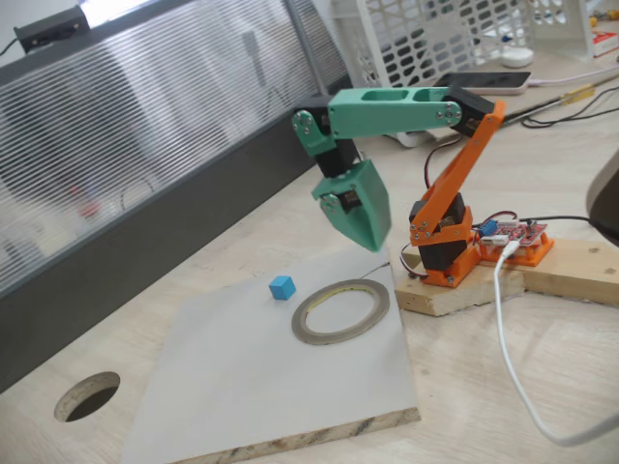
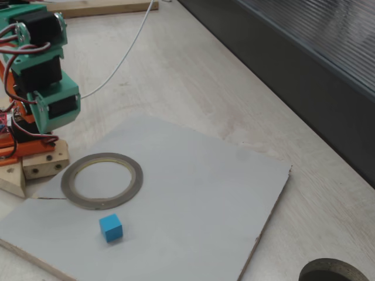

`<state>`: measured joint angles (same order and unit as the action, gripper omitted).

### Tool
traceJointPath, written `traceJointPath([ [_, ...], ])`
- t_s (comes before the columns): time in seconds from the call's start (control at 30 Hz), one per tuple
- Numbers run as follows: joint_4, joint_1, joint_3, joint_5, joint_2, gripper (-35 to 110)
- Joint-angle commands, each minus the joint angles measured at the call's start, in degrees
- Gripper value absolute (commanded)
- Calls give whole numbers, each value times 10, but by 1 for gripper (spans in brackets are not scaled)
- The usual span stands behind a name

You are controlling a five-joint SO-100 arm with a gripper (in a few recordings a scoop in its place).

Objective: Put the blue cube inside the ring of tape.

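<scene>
The blue cube [image 1: 281,286] [image 2: 111,227] lies on a pale grey board [image 1: 242,387] [image 2: 205,193], just outside the ring of tape [image 1: 382,302] [image 2: 136,178], which lies flat on the same board. In a fixed view the cube sits left of the ring, a small gap apart. My green gripper [image 1: 372,242] hangs point-down above the board's far edge, behind the ring, clear of both. Its fingers look closed together with nothing between them. The arm's green wrist [image 2: 55,105] stands behind the ring at the upper left.
The orange arm base [image 1: 445,256] sits on a wood block with a red circuit board [image 1: 513,237] and a white cable [image 1: 508,338]. A round hole [image 1: 87,394] [image 2: 334,272] is cut in the tabletop. A dark panel [image 2: 304,76] runs along one side.
</scene>
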<state>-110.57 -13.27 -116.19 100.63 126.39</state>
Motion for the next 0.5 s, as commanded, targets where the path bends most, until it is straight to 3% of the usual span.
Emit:
traceJointPath([
  [0.0, -8, -8, 70, 4, -44, 0],
  [0.47, -2, -10, 110, 4, -186, 0],
])
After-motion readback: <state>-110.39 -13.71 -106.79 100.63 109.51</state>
